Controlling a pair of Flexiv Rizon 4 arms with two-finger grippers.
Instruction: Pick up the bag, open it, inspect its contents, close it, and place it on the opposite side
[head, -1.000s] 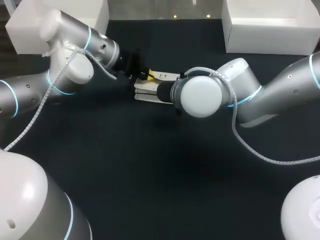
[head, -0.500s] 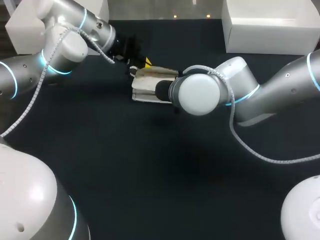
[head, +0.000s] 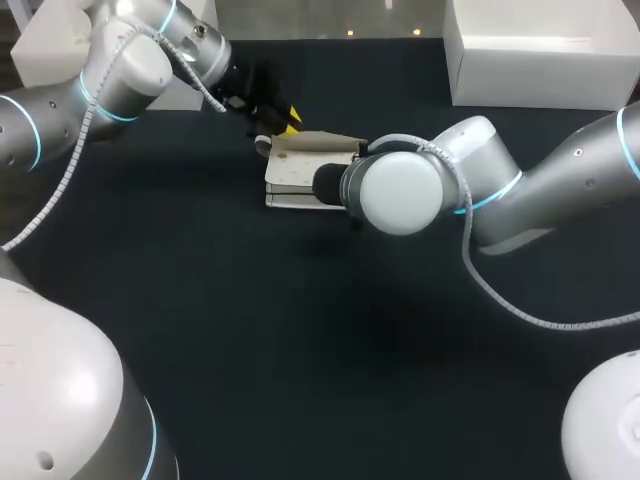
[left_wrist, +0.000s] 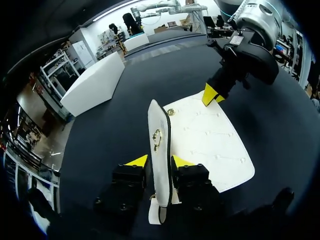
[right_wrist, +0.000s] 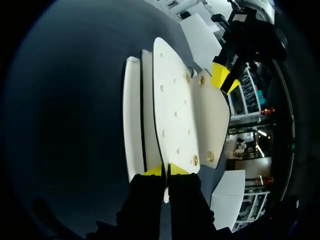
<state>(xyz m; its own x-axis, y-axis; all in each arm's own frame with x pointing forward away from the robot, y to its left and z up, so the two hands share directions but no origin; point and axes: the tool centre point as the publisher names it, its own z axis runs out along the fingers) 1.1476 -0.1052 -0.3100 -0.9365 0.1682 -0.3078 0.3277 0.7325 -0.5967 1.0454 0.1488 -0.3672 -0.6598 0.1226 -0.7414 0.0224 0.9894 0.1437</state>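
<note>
Holding the flap: the left gripper (left_wrist: 156, 161), its yellow tips drawn in narrow and pressed on both sides of the flap (left_wrist: 161, 117).
Flap: white, standing on edge between those tips, with a gold clasp (left_wrist: 157, 137) on the side that shows.
Left arm: enters over the bench's far left corner, with its gripper at the bag's far left end, seen from above.
Right gripper (right_wrist: 165, 170): narrow too, with both tips nipping the thin edge of the bag's top panel at the end opposite the left gripper.
Right arm: comes in from the bench's right edge. From above, its round wrist housing hides the fingers.
Bag (head: 300, 178): white, flat, in several stacked layers with small gold studs. It sits toward the bench's far edge, a little left of the middle, between the two grippers.
Bag body: level over the dark top. I cannot tell whether it rests on the bench or hangs just clear of it.
Bench (head: 300, 350): dark, matte.
Far left corner: a white box (head: 45, 50).
Far right corner: a second white box (head: 540, 55), well apart from the bag.
</note>
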